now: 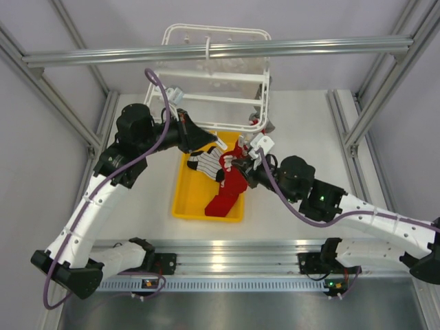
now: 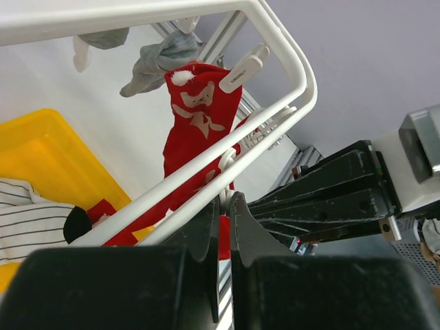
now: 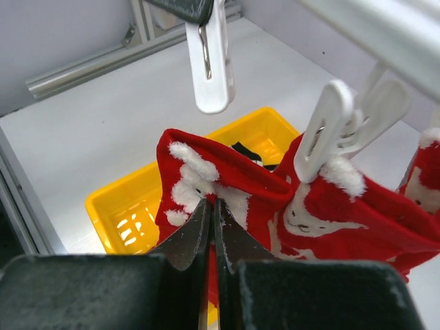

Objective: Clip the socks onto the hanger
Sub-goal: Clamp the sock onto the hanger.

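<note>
The white hanger [image 1: 213, 75] hangs from the grey beam at the back. My left gripper [image 2: 225, 201] is shut on one of its clips [image 3: 210, 62], just under the hanger's rim [image 2: 275, 103]. Directly below that clip, my right gripper [image 3: 212, 203] is shut on the cuff of a red sock [image 3: 199, 172]; the rest of this sock [image 1: 227, 196] trails down into the tray. Another red sock [image 2: 196, 117] and a grey one [image 2: 161, 58] hang clipped to the hanger. A striped sock [image 1: 206, 161] lies in the tray.
The yellow tray [image 1: 184, 199] sits mid-table beneath both grippers. The grey aluminium beam [image 1: 206, 51] crosses above the hanger. The right arm's black wrist [image 2: 330, 192] is close beside the left fingers. Frame posts stand at the left and right table edges.
</note>
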Controlling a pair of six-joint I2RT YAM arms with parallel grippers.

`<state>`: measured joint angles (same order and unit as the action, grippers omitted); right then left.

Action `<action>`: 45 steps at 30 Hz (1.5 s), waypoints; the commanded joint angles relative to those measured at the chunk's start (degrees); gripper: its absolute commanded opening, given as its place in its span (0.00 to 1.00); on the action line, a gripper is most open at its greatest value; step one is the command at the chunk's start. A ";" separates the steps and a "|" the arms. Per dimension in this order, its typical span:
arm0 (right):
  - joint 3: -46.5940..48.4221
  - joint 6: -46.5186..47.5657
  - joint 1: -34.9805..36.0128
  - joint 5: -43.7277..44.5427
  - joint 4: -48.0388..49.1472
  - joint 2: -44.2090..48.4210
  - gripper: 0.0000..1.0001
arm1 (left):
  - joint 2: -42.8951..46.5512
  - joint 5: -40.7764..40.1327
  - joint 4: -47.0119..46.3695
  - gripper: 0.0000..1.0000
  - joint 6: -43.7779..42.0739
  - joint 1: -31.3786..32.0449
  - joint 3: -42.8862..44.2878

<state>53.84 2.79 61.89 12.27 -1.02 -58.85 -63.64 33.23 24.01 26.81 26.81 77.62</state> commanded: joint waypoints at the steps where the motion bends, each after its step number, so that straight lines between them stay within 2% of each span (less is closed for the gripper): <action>1: -0.14 -2.26 -0.80 -0.50 5.94 2.43 0.00 | -0.26 5.43 0.42 0.00 -0.97 0.26 -1.16; 7: 0.30 -8.05 -3.70 -1.90 5.32 1.90 0.00 | -0.26 6.75 0.60 0.00 -1.23 0.26 -1.25; 23: -0.23 -13.16 -7.57 -9.45 5.76 2.25 0.00 | -0.96 8.60 -0.37 0.00 -0.35 0.17 -1.86; 37: 1.00 -17.72 -11.61 -12.01 4.18 0.58 0.00 | -0.87 10.97 -1.60 0.00 0.97 0.26 -2.48; 45: 1.79 -19.92 -12.05 -17.28 5.58 1.02 0.00 | -0.88 10.01 -1.77 0.00 0.70 0.26 -2.74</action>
<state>53.30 -15.18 50.43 -1.87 1.28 -58.39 -64.29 37.85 20.18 26.70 26.33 75.61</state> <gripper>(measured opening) 0.008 0.051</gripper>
